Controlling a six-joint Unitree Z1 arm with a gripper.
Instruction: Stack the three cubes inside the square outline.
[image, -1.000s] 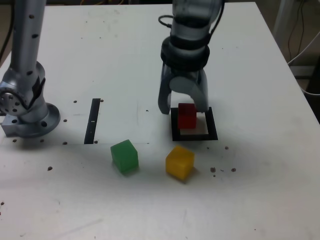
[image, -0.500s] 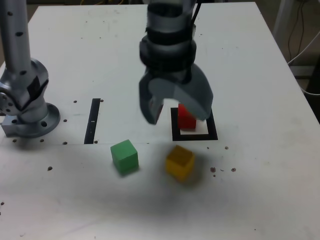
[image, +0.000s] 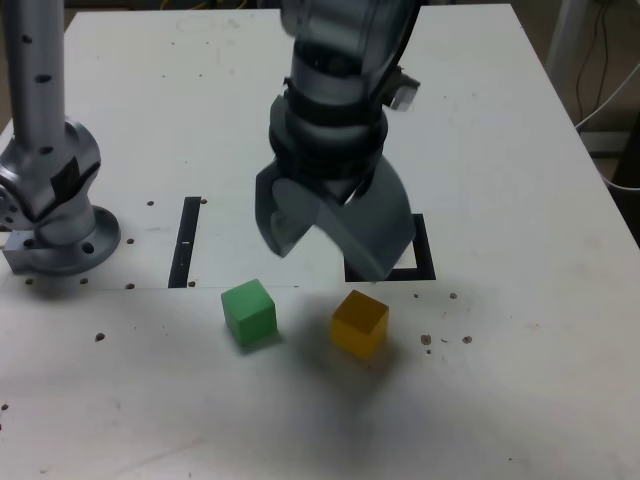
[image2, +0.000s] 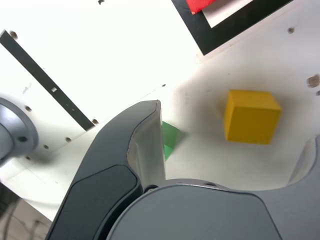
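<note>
Claw (image: 328, 262) wide and empty, I have it hanging above the bench (image: 480, 130) in the exterior view, fingers spread and pointing down, one of them cutting across my sight of the square outline (image: 424, 250). From that outline, the yellow cube (image: 360, 325) sits just off the near side, and the green cube (image: 250, 312) lies further out toward the exterior view's left, also on the near side. My arm (image: 335, 100) drops in from the top of the picture, the wrist canted rather than plumb, and it hides whatever is within the outline's middle. Switching to the wrist view, I get a corner of the red cube (image2: 199, 4) at the outline, over its white centre and against the black border; the rest is cropped, so I can't judge how well it is centred. Yellow shows whole in the gap between the jaws, with green partly behind one finger. I'd say the base is down and fetching the second cube is in hand, likely yellow: square the jaws to its sides, then lower before closing.
</note>
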